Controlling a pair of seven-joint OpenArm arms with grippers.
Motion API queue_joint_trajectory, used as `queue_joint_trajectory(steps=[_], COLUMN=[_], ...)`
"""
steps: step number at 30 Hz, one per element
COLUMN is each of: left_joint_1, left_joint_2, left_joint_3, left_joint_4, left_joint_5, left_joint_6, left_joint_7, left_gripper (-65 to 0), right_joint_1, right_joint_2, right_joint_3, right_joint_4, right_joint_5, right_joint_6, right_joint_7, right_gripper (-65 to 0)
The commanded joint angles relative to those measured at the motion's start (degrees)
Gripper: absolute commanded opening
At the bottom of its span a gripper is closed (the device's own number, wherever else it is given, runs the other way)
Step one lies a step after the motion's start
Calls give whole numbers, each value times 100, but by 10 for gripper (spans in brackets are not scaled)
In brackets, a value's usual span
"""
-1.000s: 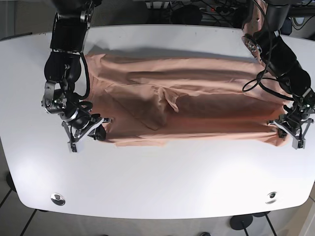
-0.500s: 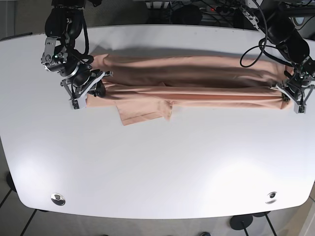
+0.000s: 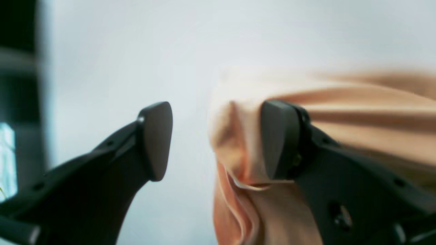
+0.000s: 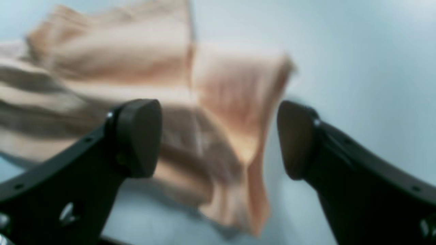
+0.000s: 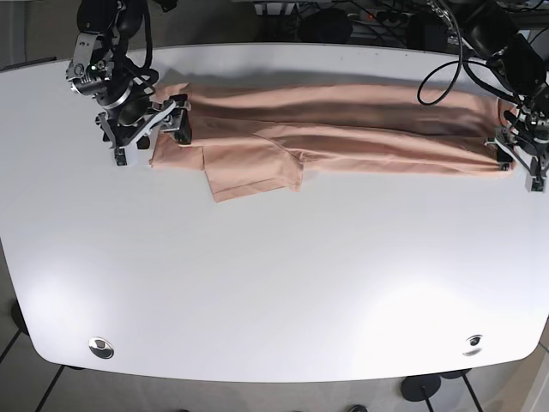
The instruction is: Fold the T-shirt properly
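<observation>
Left wrist view: left claw (image 3: 216,139) wide open, gripping nothing; one pad pressed against the bunched end of the T-shirt (image 3: 340,112), the other pad standing over bare bench (image 3: 136,51); the cloth runs away from the claw toward the view's right. Right wrist view: right claw (image 4: 218,139) likewise spread wide and empty; the T-shirt's (image 4: 211,112) gathered end hangs in the gap between the pads, contact with either not certain through blur, the rest of the cloth trailing to the view's left. Base view: T-shirt (image 5: 343,129) lies as a long, narrow band across the far part of the bench (image 5: 274,292), long axis running side to side, a loose flap jutting toward the near edge not far from its right-arm end. Right claw (image 5: 146,129) sits at one end of the band, left claw (image 5: 519,154) at the other, each nearest its own end. Judgement: any further fold must work across this axis or bring the ends together.
</observation>
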Motion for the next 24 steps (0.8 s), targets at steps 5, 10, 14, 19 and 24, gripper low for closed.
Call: queue_joint_trajectory(steps=[5,10,14,19,24], left_joint_1=[-31,215,391,418,418], left_joint_2=[33,156,165,-11,-2], left_joint_3=[273,290,299,273,273], left_joint_4=[161,144,-191,-621,-683], left_joint_5=[-484,-484,-467,-476,-467], left_joint_6=[34,34,34,34,34], left_joint_7=[285,302,294,285,285], left_gripper=[-265,-267,-267,-267,-267], right_joint_1=[1112,1798,2115,2115,2115], right_joint_2=[61,35,26,9,-220], right_joint_3=[-275,-767,-952,-1672,-1831], right_joint_4=[-698,-1990,-2914,-3045,-3133], right_joint_5=[3,3,3,3,-112], right_joint_6=[-48,-48,-48,-48,-48], right_joint_7=[146,190,454,515,515], right_gripper=[-141,-141,-141,-141,-146])
